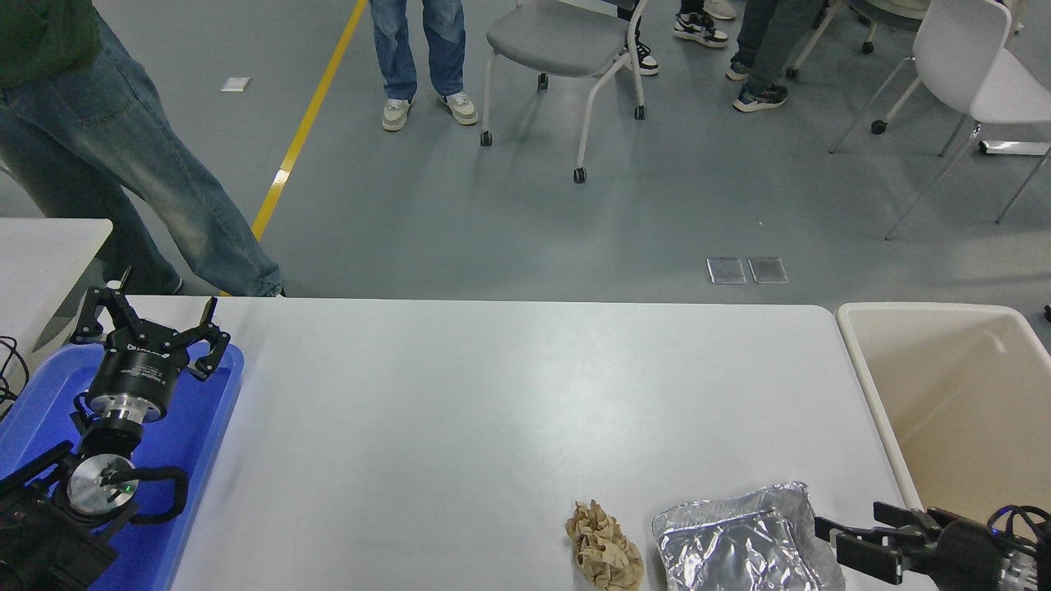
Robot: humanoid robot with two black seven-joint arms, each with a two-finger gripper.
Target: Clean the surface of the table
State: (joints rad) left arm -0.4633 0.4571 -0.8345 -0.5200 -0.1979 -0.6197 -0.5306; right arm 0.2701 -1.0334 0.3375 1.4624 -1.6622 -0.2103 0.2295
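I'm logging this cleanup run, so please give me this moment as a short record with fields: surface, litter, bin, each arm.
surface: table surface, white, mostly bare
litter: crumpled brown paper and crumpled foil sheet, side by side at the near edge
bin: beige tub off the table's right end, nothing visible inside
left gripper: open, parked over the blue tray
right gripper: open, low at the foil's right edge
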